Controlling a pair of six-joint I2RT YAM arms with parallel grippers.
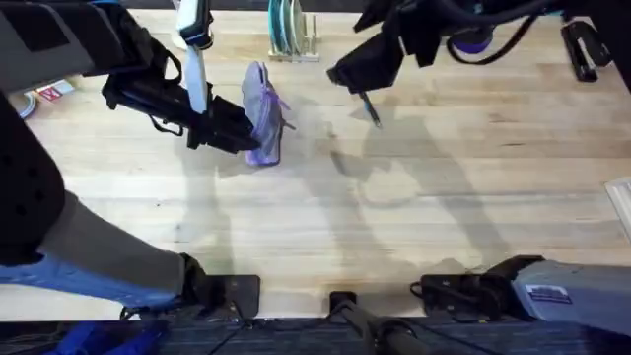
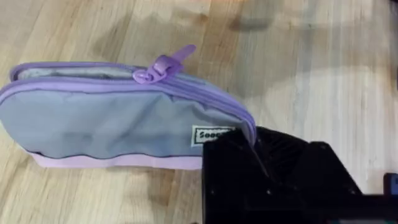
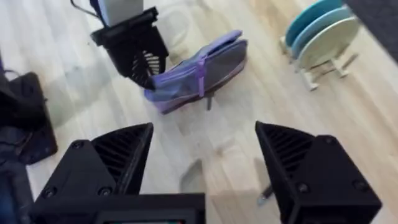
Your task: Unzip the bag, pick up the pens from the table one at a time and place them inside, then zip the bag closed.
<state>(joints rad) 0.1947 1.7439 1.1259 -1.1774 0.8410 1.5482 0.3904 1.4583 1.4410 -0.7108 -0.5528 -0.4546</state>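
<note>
The lavender bag stands on its edge on the table, left of centre and towards the back. My left gripper is shut on its near end. In the left wrist view the bag has its zipper pull about halfway along, and the part beyond it gapes open; the black fingers clamp the bag's closed end. A dark pen with teal lies right of the bag. My right gripper hovers well above and behind it, open, with the bag farther off.
A rack of plates stands at the back behind the bag. A black object lies at the far right back, with a purple item near it. A red and white card lies at the far left.
</note>
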